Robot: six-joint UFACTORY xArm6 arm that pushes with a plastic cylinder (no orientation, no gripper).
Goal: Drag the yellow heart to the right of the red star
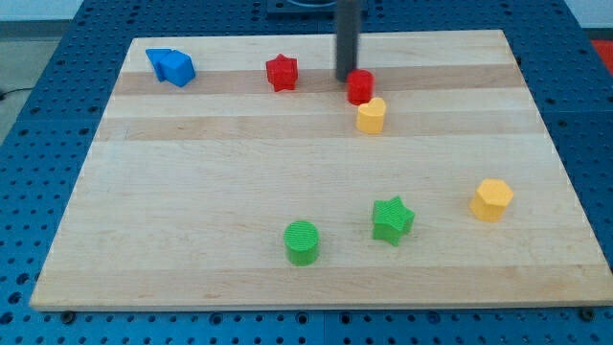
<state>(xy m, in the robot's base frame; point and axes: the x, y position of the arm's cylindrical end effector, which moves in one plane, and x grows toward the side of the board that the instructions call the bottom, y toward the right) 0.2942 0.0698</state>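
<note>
The tip [344, 79] is placed just left of the red cylinder [360, 86], with the yellow heart [371, 115] just below and the red star [282, 72] further left.

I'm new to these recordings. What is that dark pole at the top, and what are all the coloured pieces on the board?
The pole is a robot arm's straight rod; it has no hand and holds nothing, it only pushes. My tip sits near the view's top, just left of a red round block. The single camera looks down at a wooden board. Just below the red round block is the yellow heart. The red star lies further left, and a blue block is in the top left corner. Lower down are a green round block, a green star and a yellow hexagon-like block.
</note>
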